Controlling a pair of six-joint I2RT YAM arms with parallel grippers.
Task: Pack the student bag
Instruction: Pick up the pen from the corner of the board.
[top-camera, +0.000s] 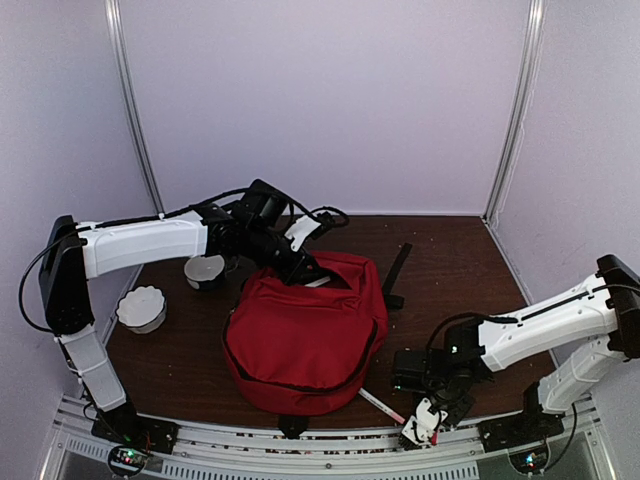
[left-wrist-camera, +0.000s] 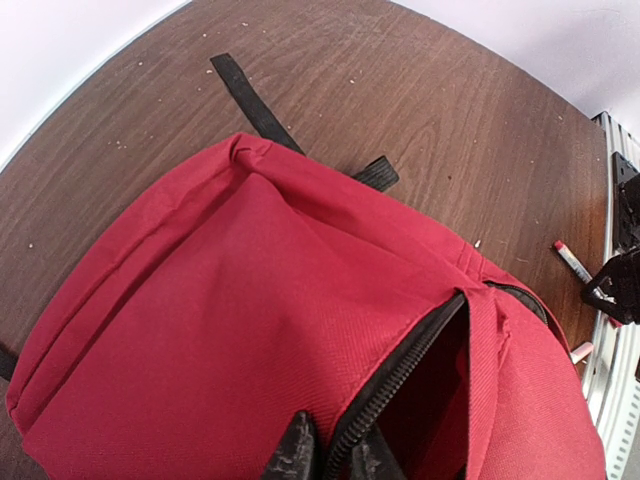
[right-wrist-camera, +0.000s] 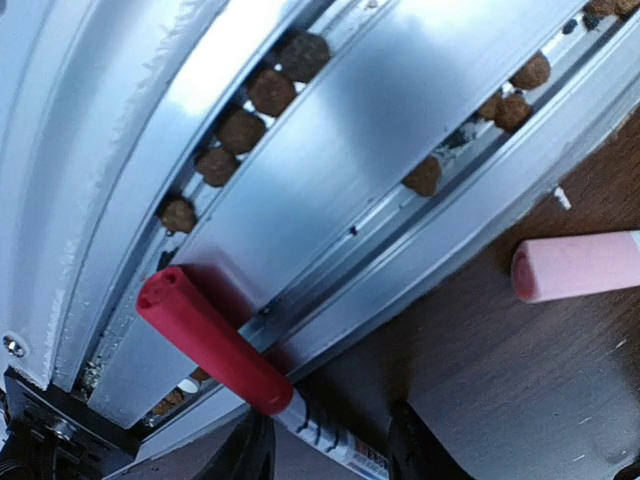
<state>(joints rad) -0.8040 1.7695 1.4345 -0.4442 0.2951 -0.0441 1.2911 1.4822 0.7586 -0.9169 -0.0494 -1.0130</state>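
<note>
Right wrist view, nearest the arms: the right claw (right-wrist-camera: 330, 452) points down at the ridged aluminium rail (right-wrist-camera: 380, 130) along the counter's near edge. Its two dark fingers stand either side of a white marker pen (right-wrist-camera: 215, 345) with a red cap. They only flank the pen and do not yet press it. The pen lies slanted across the rail, its cap over a groove dotted with small brown pellets (right-wrist-camera: 270, 90). Near it, on the dark wooden counter (right-wrist-camera: 520, 380), lies a pale pink rounded pen end (right-wrist-camera: 575, 265).

Farther out, at the middle of the counter, sits the student bag (top-camera: 300, 335), a large red fabric backpack with black straps and zip trim. At its far top edge the left claw (left-wrist-camera: 335, 458) is pressed together on the black zip edge, holding the mouth (left-wrist-camera: 440, 390) slightly agape. Beyond, to the left, stands a scalloped white bowl (top-camera: 142, 308).

Likely risks:
- A loose or off-centre pinch could let the round pen roll along the rail or drop off the edge.
- The narrow mouth could catch the pen.
- The thin fabric could slip from the left claw and close the opening.
</note>
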